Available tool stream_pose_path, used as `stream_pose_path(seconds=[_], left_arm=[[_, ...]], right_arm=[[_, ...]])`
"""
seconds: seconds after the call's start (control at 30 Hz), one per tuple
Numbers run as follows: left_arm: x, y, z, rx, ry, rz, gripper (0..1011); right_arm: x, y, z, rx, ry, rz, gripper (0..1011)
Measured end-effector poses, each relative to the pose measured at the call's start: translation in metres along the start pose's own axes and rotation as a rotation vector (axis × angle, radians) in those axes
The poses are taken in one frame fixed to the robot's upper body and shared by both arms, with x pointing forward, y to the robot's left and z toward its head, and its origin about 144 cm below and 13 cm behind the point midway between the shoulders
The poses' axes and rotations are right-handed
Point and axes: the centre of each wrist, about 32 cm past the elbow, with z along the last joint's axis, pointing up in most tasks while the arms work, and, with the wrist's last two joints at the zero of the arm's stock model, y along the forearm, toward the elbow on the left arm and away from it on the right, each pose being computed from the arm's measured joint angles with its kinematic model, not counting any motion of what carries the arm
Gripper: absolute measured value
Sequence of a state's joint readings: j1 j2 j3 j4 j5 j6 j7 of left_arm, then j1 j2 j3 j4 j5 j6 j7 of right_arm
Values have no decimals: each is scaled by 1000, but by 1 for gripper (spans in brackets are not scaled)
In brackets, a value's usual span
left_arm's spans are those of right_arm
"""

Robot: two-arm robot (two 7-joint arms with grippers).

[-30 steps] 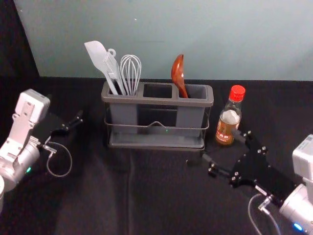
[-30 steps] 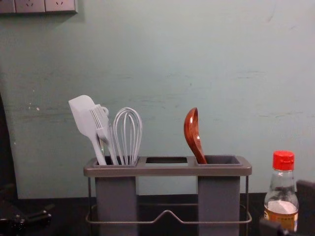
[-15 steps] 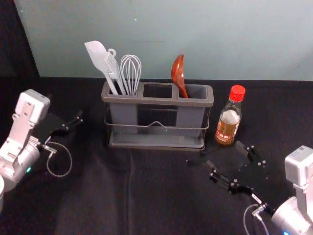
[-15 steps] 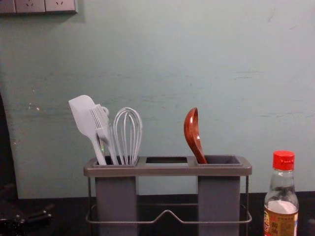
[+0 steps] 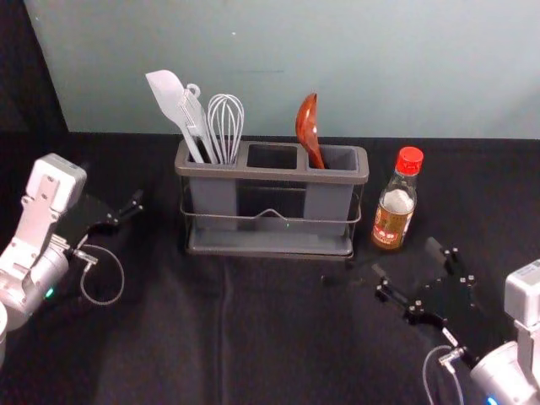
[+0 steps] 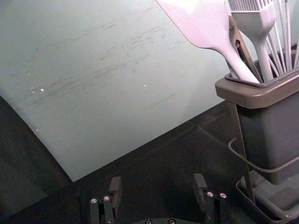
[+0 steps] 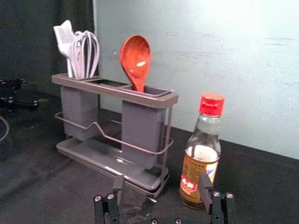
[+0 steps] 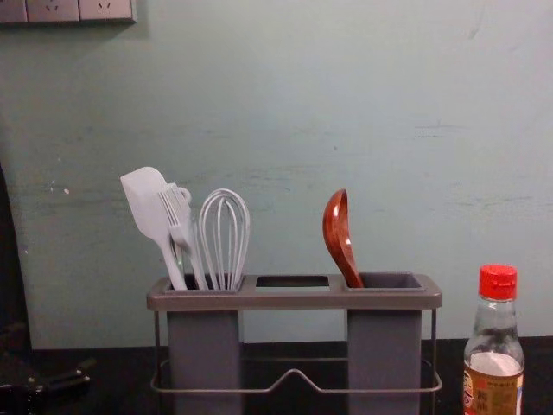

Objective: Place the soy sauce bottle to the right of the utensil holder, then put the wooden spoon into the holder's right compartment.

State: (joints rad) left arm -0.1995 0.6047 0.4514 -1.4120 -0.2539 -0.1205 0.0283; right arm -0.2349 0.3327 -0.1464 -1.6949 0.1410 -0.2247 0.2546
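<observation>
A pale grey-green wall (image 5: 405,67) rises behind the table (image 5: 278,346), whose black cloth shows soft creases. Thin scuffs and small pale specks mark the wall (rather like stray pencil strokes). High on the left in the chest view sits a row of wall sockets (image 8: 54,10). Dark fabric (image 5: 25,84) borders the wall's left side; light whitens part of the wall in the right wrist view.

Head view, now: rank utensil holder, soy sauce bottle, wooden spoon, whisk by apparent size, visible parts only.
1. Utensil holder, clearly largest
2. Soy sauce bottle
3. Wooden spoon and whisk: too alike to rank, lower ends hidden in the holder
</observation>
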Motion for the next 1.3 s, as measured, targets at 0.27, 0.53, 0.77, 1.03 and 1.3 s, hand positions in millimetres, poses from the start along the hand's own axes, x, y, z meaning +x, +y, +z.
stream_pose_path(seconds=[0.27,0.53,0.77,1.03,1.3], left_arm=[[0,0,0,0,0,0,1005],[0,0,0,0,0,0,1005],[0,0,0,0,0,0,1005],[0,0,0,0,0,0,1005],[0,0,0,0,0,0,1005]], right_arm=[[2,1,-1,15,4,-34,1002],[2,1,-1,13,4,-34,1002],[2,1,-1,12,3,-31,1003],[2,1,-1,12,3,-29,1003],[1,1,-1,13,2,-27,1003]])
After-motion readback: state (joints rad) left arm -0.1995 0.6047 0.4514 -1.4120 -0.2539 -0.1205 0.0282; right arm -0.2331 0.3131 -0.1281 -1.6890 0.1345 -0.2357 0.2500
